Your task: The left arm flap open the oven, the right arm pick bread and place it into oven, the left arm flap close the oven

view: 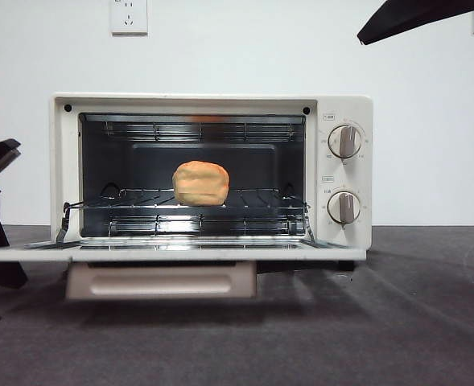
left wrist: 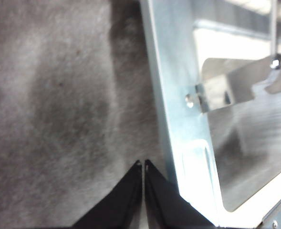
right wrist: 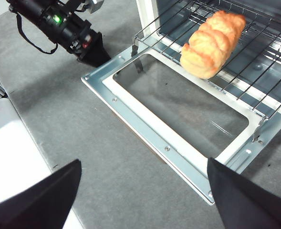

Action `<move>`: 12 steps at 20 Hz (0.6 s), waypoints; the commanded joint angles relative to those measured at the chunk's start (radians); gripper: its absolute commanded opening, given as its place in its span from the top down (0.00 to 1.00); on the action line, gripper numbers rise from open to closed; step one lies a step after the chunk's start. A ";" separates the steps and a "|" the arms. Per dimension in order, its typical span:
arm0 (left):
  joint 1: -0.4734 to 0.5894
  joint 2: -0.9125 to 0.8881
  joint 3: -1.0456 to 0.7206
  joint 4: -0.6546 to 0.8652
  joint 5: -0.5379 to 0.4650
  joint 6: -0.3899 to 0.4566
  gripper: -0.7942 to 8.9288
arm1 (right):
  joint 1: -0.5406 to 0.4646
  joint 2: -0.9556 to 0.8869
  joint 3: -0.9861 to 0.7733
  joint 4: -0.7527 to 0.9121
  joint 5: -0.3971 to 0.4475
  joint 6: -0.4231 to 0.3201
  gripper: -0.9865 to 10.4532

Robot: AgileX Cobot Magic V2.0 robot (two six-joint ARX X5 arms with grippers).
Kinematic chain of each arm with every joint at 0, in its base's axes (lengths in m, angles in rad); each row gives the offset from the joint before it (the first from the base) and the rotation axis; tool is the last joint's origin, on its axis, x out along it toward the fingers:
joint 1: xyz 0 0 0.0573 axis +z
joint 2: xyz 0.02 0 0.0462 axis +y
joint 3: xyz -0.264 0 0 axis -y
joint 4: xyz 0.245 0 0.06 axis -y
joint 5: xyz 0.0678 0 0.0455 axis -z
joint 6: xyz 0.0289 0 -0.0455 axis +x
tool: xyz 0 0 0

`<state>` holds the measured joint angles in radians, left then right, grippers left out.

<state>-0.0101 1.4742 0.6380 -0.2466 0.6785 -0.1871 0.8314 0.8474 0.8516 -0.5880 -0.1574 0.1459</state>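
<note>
1. The left tool (left wrist: 143, 164) is sitting low with its two black jaws pinched together, tips touching and gripping nothing, hovering over the grey desk (left wrist: 59, 119) just beside the side edge of the lowered door (left wrist: 178, 119).
2. From the right wrist view, that same left tool (right wrist: 95, 55) is showing at the door's far corner, near its metal frame, with a green light glowing on the arm behind it.
3. The right tool (right wrist: 142, 183) is hanging high above the desk with its jaws spread wide and empty, looking down on the open door.
4. In the front view a black arm tip (view: 414, 16) is poking in at the top right corner, well clear of everything.
5. The oven (view: 341, 112) is standing on the desk with its door (view: 164, 253) folded flat, the beige handle (view: 160, 281) hanging at the front edge.
6. The bread (view: 200, 183) is lying on the wire rack (view: 261, 201) inside the oven, about mid-width.
7. Two round knobs (view: 346, 141) are sitting on the right panel, one above the other.
</note>
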 commanded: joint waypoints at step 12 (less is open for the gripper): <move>0.070 -0.018 0.011 0.304 0.195 -0.175 0.90 | 0.011 0.006 0.009 0.010 0.000 0.024 0.55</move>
<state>0.0612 1.4593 0.6365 0.0326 0.8459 -0.3382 0.8314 0.8474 0.8516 -0.5880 -0.1574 0.1577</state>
